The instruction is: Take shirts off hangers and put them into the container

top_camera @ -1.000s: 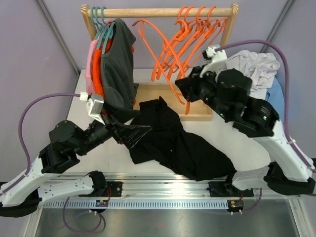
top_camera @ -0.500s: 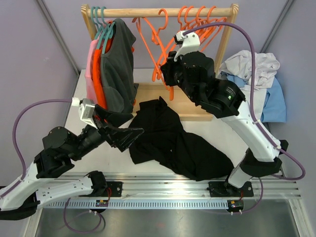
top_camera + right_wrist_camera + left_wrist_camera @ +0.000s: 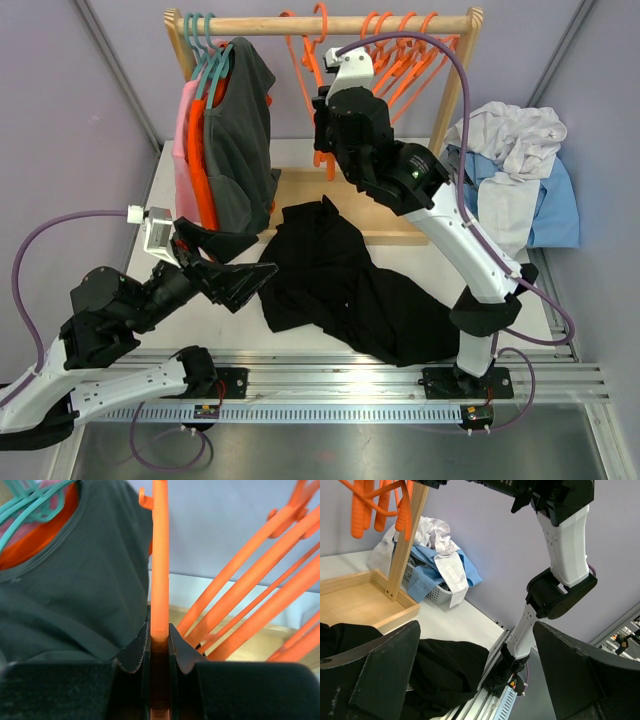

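**Status of the end effectors**

The right end effector (image 3: 159, 639) was raised to the wooden rail (image 3: 320, 24). Its jaws were narrow and clamped on the straight bar of a bare orange hanger (image 3: 160, 555). The left end effector (image 3: 248, 262) was high over the surface (image 3: 240, 325), with its jaws spread wide and nothing between them. It was above the edge of the black shirt (image 3: 350, 290).

**Work completed**

- The white collared shirt (image 3: 505, 130) and the light blue shirts (image 3: 555, 200) were heaped on the white container (image 3: 440, 597) at the far right, draping over its rim.
- A cluster of empty orange hangers (image 3: 400, 60) hung at the right end of the rail.
- The black shirt was off its hanger.

**Work outstanding**

- The black shirt lay crumpled on the surface in front of the rack, well apart from the container. It had not yet been deposited.
- The dark grey shirt (image 3: 240, 140), the orange shirt (image 3: 200, 150) and the pink shirt (image 3: 182, 150) hung on the teal hangers (image 3: 205, 50) at the left end of the rail.

**Assessment**

The task appeared to be roughly half done. The held hanger probably needed parking on the rail. After that, the black shirt needed transfer to the container, followed by the three hung shirts.
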{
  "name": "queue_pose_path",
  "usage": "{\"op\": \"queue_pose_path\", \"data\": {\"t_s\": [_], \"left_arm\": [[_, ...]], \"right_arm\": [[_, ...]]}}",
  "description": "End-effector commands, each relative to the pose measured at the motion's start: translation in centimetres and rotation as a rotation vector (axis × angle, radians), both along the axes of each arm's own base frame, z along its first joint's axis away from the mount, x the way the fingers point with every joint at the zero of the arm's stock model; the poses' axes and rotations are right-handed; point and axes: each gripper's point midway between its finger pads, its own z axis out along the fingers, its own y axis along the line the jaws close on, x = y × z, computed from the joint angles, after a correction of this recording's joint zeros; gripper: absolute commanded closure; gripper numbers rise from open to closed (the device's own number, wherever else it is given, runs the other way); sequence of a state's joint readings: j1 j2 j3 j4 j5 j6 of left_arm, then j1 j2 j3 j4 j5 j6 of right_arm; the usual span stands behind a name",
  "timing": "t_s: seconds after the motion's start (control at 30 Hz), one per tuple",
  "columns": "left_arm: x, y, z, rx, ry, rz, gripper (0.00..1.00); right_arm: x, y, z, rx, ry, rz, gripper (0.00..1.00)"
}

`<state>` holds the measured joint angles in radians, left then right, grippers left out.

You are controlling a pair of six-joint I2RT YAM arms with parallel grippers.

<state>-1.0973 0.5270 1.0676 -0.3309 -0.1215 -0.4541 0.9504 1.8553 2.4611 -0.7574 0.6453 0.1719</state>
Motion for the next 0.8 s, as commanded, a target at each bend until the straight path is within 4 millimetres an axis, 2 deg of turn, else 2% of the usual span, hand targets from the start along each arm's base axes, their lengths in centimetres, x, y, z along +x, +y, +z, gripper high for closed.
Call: {"op": "queue_pose_path", "data": {"t_s": [0.0, 0.2, 0.3, 0.47, 0.57, 0.77], "left_arm": [[0.1, 0.4, 0.5, -0.035, 0.000, 0.017, 0.01], [0.2, 0.1, 0.5, -0.028, 0.001, 0.015, 0.01], [0.2, 0.2, 0.6, -0.030, 0.000, 0.016, 0.01], [0.3, 0.1, 0.6, -0.030, 0.001, 0.019, 0.01], [0.3, -0.1, 0.5, -0.026, 0.002, 0.016, 0.01], [0.4, -0.2, 0.5, -0.025, 0.002, 0.015, 0.01]], "right_arm": [[1.4, -4.3, 5.8, 0.163, -0.116, -0.114, 1.00], [3.4, -6.4, 6.6, 0.206, -0.133, -0.142, 1.00], [4.5, -6.8, 6.4, 0.220, -0.125, -0.131, 1.00], [5.3, -6.4, 6.1, 0.227, -0.113, -0.082, 1.00], [6.1, -6.2, 5.5, 0.238, -0.083, -0.047, 1.00], [6.5, -5.2, 2.4, 0.187, 0.013, 0.002, 1.00]]}}
